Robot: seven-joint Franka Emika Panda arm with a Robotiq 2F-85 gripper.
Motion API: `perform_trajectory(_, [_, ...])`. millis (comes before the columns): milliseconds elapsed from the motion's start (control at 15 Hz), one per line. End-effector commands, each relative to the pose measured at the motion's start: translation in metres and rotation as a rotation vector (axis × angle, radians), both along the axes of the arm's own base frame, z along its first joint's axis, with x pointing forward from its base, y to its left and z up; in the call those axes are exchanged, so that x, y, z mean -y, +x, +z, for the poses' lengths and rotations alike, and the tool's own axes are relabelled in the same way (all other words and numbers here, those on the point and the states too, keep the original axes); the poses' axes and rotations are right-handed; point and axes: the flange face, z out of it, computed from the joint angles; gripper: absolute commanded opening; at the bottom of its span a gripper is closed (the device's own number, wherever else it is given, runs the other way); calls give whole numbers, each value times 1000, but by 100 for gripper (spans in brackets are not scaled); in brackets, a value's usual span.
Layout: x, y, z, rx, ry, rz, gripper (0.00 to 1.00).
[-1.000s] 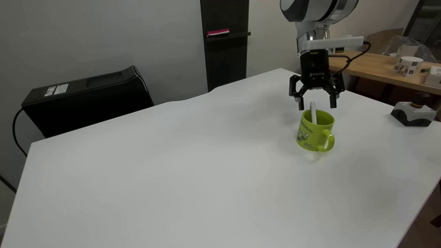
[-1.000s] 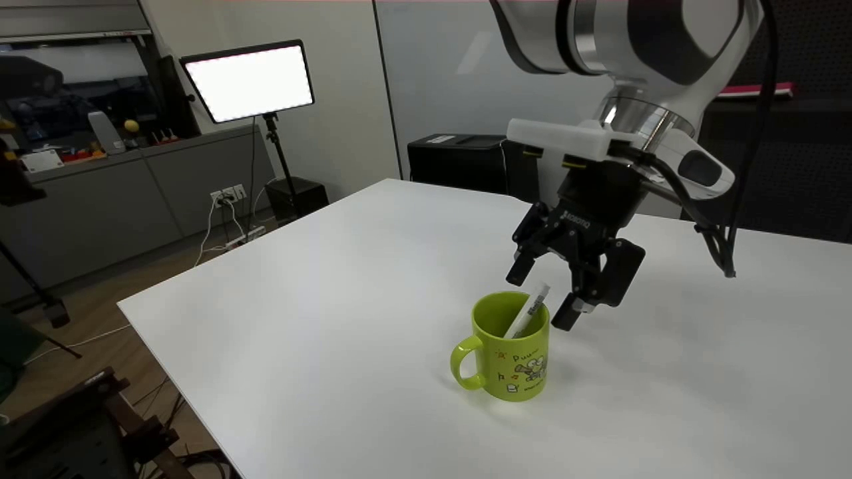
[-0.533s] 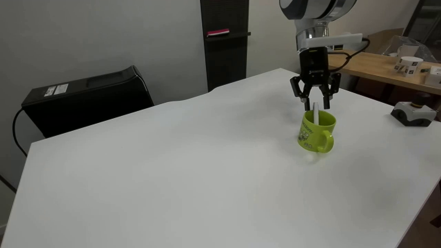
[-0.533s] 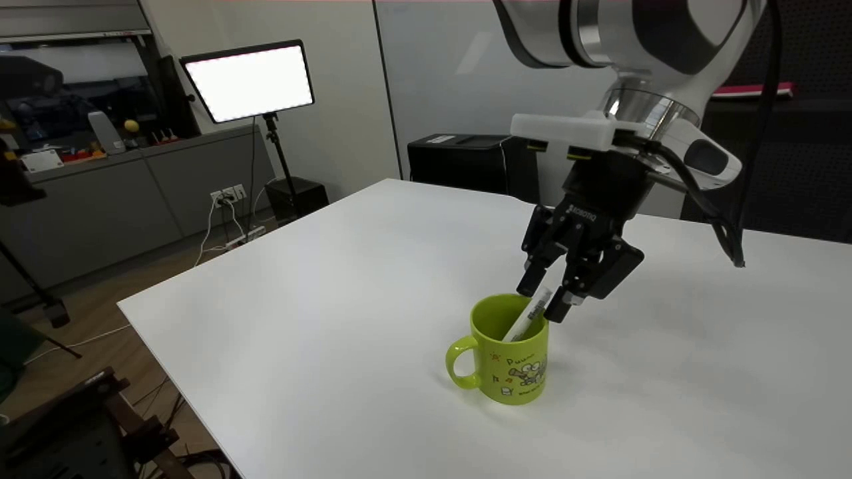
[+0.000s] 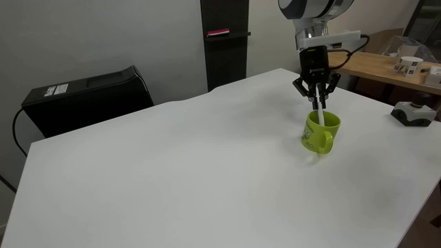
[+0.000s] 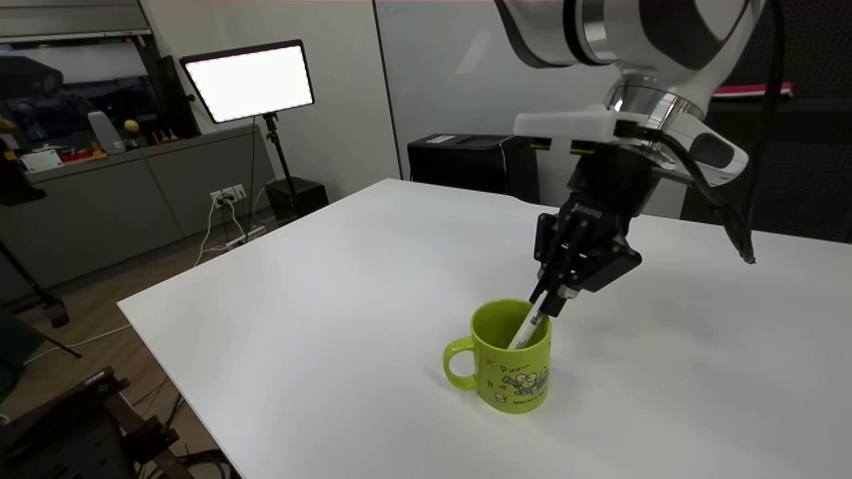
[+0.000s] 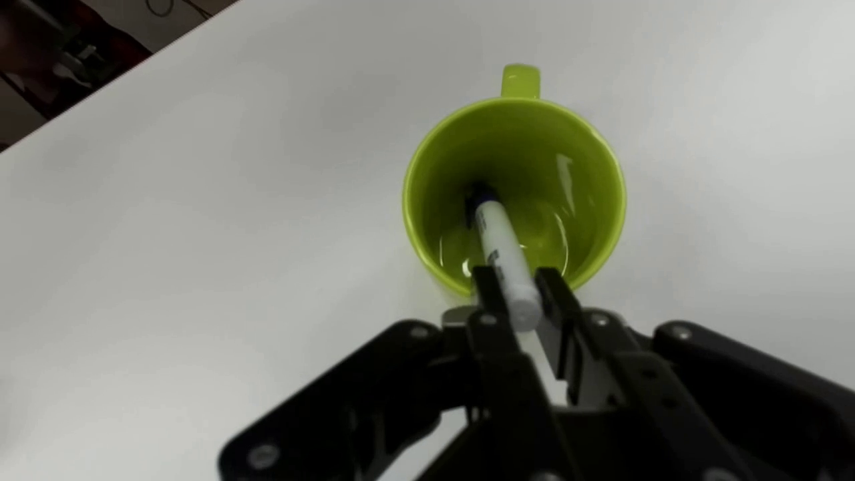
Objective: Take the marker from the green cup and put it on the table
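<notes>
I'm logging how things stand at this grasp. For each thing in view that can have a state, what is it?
Green cup: standing upright on the table.
Marker: leaning inside the green cup, dark end down, not yet lifted out.
Gripper: closed on the marker near its upper end.
Light panel: lit.
Button box: pressed or not, cannot tell.

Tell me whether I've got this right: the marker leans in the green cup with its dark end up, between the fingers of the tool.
Not quite: the marker leans in the green cup with its dark end down; the white end is up, between the fingers of the tool, as the wrist view shows.
</notes>
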Motion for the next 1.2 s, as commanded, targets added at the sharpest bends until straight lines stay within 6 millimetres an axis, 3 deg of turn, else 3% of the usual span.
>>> perform_trajectory(0, [5, 15, 15, -20, -35, -36, 4])
perform_trajectory(533, [-8, 44, 66, 23, -58, -32, 4])
perform_trajectory(1133, [-29, 61, 117, 58, -75, -13, 4])
